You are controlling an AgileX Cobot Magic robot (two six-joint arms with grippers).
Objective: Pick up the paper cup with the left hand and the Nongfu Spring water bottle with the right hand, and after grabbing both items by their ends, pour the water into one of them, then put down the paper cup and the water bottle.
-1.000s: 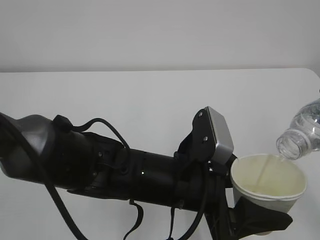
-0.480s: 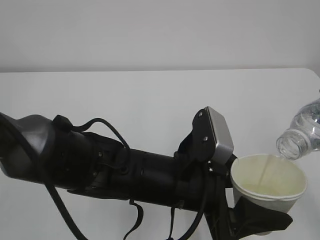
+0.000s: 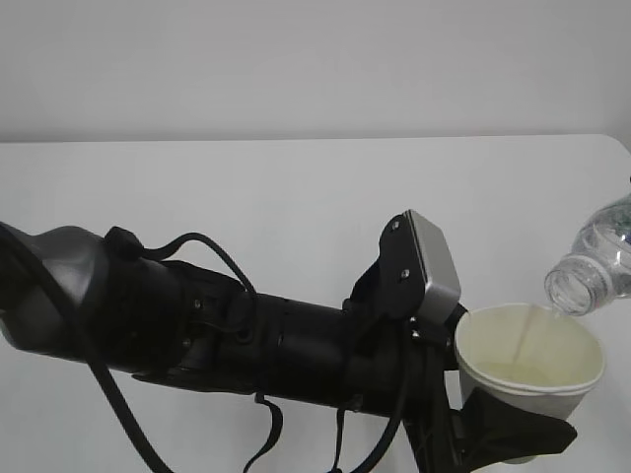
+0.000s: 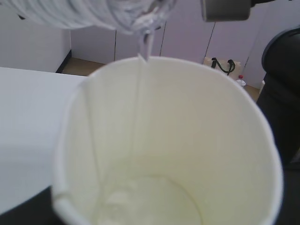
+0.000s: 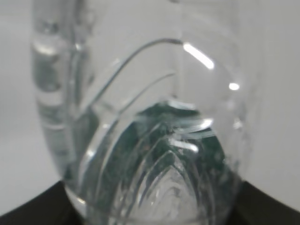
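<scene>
Nearest you, your left gripper [image 3: 513, 434] is clamped round the paper cup [image 3: 529, 360], held upright above the table [image 3: 296, 197] with a shallow pool of water [image 4: 150, 199] inside. Just past its rim, your right hand grips the tilted, uncapped Nongfu Spring water bottle [image 3: 595, 264], a thin stream running down the cup's inner wall.

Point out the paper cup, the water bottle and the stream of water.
paper cup [image 3: 529, 347], exterior view, on its cream inner wall.
water bottle [image 3: 580, 288], exterior view, on its open neck.
water [image 4: 146, 44], left wrist view, on the thin stream entering the cup.
</scene>
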